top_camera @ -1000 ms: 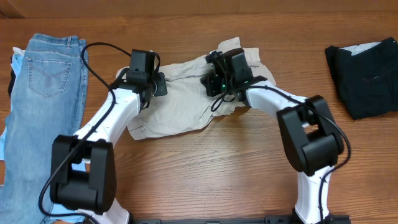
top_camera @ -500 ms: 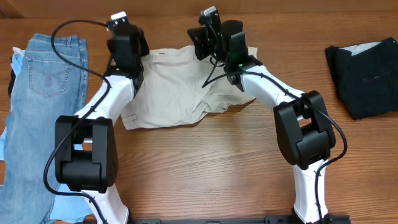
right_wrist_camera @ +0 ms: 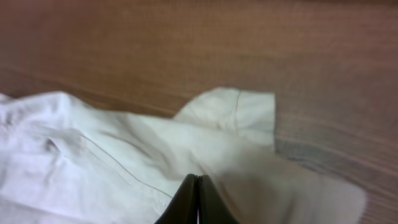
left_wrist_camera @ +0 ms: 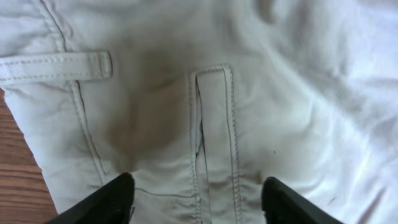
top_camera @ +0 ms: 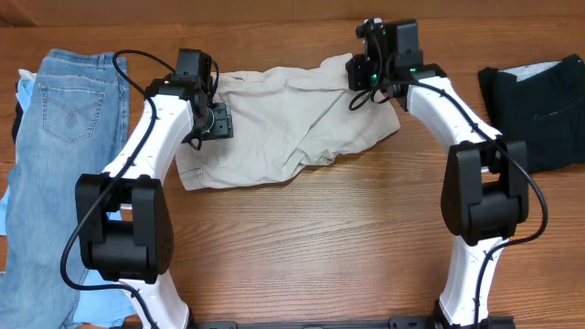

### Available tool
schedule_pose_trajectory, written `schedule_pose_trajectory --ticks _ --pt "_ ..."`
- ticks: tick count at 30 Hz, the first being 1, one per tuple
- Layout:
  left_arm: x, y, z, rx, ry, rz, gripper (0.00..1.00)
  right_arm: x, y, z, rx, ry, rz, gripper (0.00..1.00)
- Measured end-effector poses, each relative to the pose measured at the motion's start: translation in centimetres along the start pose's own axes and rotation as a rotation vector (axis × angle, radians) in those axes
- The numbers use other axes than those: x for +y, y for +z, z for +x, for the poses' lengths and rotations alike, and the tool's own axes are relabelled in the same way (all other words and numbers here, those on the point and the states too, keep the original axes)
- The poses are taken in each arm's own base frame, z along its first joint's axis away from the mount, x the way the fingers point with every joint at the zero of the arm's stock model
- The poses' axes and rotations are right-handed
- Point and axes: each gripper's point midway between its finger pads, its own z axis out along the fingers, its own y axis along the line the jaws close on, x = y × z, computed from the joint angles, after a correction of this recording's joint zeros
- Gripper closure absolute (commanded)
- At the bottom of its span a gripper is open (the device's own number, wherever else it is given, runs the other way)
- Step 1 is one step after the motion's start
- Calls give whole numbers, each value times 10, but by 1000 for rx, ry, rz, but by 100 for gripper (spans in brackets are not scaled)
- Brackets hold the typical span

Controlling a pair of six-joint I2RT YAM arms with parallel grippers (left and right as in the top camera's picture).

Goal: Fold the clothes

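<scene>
The beige shorts lie spread flat across the far middle of the table. My left gripper stands open just over their left end. In the left wrist view a belt loop and a stitched pocket slit of the shorts lie between the spread fingers of the left gripper, which hold nothing. My right gripper sits at the shorts' far right corner. In the right wrist view the right gripper is shut, pinching a ridge of the shorts.
Light-blue jeans lie along the left edge of the table. A black folded garment lies at the far right. Bare wooden table runs along the near side between the arm bases.
The left gripper opened, let go of the shorts and settled over their left end. The right gripper swung right with the fabric, drawing the shorts out wider.
</scene>
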Motion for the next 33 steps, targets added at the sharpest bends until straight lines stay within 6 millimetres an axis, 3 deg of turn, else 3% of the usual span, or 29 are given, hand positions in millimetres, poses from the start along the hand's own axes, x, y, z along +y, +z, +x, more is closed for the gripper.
schedule_pose_trajectory --ticks 6,10,12,13,15,17,22,27,33 --pt "1 -10 11 36 1 3 32 -16 41 55 133 32 5 96" --pt "10 -36 10 9 -20 7 11 -17 41 63 164 42 11 96" --pt "22 -36 5 5 -39 39 9 -18 41 64 166 42 13 96" --pt "42 -37 -2 -10 -71 72 8 -18 43 66 168 43 14 96" --pt "63 -39 -11 -35 -107 142 7 -18 44 68 173 45 13 96" --pt "67 -41 -18 -64 -98 232 5 -18 44 68 177 35 9 96" --pt "54 -3 -20 -31 -42 338 1 -18 43 73 209 34 10 96" --pt "51 44 -5 57 -27 370 0 -17 39 78 246 43 11 96" --pt "37 49 -26 -21 -3 506 8 -17 37 80 260 49 11 96"
